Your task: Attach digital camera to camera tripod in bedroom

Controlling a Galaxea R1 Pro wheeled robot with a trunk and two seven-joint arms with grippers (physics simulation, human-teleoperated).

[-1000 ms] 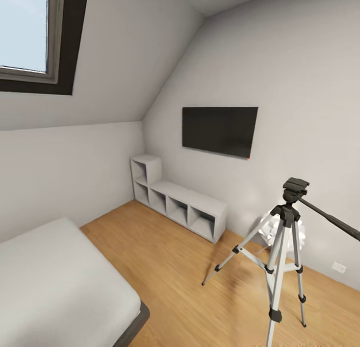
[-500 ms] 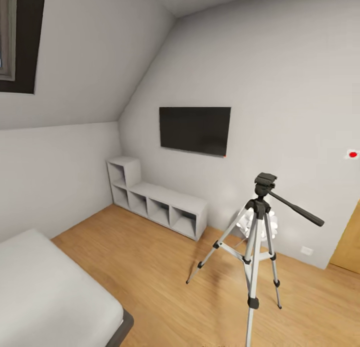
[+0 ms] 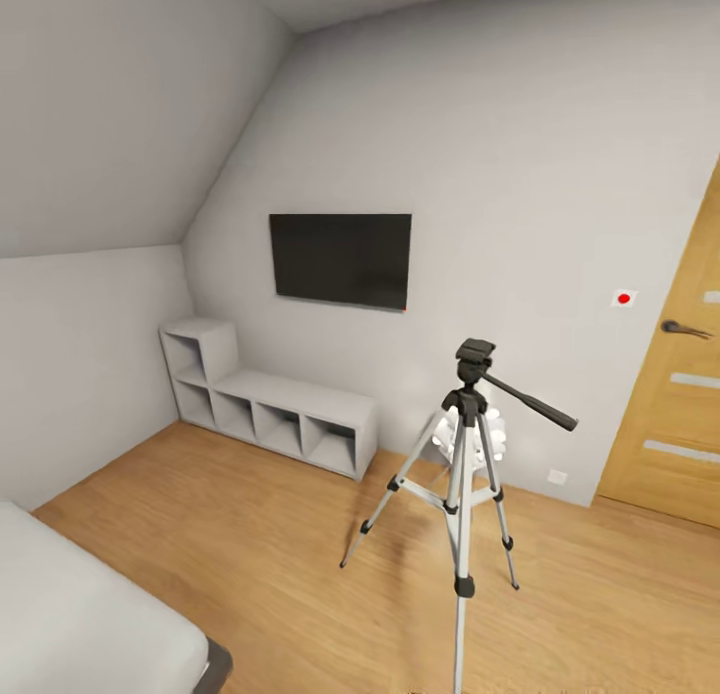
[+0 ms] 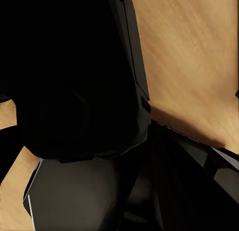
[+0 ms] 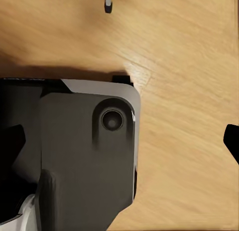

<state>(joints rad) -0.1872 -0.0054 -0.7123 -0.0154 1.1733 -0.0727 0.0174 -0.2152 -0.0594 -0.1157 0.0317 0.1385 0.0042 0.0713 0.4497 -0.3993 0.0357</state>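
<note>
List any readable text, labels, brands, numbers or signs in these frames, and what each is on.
No readable text, brand or number anywhere.
Wall plate: a red dot, no lettering.
TV: blank dark screen with a tiny red light at its lower corner, no logo readable.
Tripod, door, shelf unit: no markings visible.
</note>
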